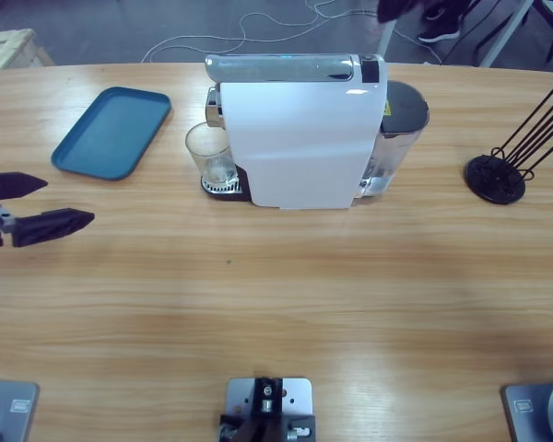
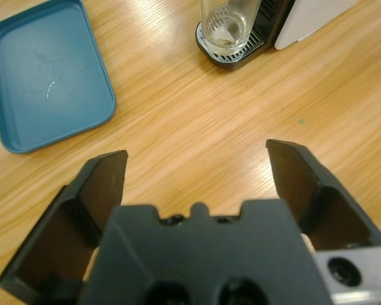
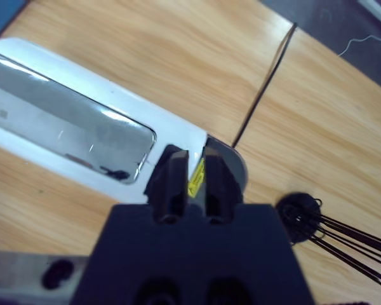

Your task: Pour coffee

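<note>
The clear glass (image 1: pixel 209 153) is standing upright on the round slotted drip grate (image 1: pixel 223 186) of the coffee machine (image 1: pixel 302 138), at the machine's left end in the high view. The coffee inside cannot be made out beyond a faint brownish trace at the glass bottom in the left wrist view. The coffee machine is showing a smooth white boxy body with a shiny silver lid and a dark rounded water tank (image 1: pixel 398 138) at its other end.

Left of the machine, well apart from the glass, a teal rounded-corner tray (image 1: pixel 111 133) with a shallow raised rim is lying flat on the pale wood-grain tabletop (image 1: pixel 286 295). Far to the machine's right, a black wire rack (image 1: pixel 507 157) with a round base and thin slanting rods is standing.

The left hand (image 1: pixel 51 204) is hovering over the tabletop left of the machine and below the tray, its two black wedge-shaped jaws spread wide and holding nothing. The right hand (image 3: pixel 189 179) is looking down over the machine's tank end, its jaws pressed nearly together with only a narrow slit between them, gripping nothing.
</note>
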Controlling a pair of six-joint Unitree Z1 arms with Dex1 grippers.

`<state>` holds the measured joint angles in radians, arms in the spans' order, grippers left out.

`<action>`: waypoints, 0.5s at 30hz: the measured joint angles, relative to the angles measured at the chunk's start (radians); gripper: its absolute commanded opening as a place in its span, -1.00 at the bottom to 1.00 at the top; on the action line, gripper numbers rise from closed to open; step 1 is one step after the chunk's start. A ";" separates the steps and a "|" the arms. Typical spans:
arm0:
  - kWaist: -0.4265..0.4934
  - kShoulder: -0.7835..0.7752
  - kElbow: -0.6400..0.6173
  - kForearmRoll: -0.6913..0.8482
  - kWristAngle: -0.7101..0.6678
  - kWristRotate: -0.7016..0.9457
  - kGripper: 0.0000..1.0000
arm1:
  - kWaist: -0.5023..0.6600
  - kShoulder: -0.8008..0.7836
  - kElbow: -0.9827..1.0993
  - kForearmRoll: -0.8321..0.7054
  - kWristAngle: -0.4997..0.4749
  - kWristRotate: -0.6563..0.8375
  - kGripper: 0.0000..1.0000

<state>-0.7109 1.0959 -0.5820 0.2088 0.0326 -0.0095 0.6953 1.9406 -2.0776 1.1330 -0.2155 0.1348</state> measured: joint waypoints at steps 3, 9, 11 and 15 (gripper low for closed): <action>0.000 0.002 0.000 0.000 0.000 -0.001 0.96 | 0.000 -0.013 -0.010 0.010 -0.003 0.000 1.00; 0.000 0.003 0.000 0.000 0.000 -0.001 0.96 | 0.000 -0.029 -0.014 0.012 -0.003 0.000 1.00; 0.000 0.003 0.000 0.000 0.000 -0.001 0.96 | 0.000 -0.029 -0.015 0.012 -0.003 0.000 1.00; 0.000 0.004 0.000 0.000 0.000 -0.001 0.96 | 0.000 -0.029 -0.015 0.012 -0.003 0.000 0.53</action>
<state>-0.7109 1.0997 -0.5820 0.2086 0.0326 -0.0102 0.6952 1.9113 -2.0929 1.1447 -0.2183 0.1349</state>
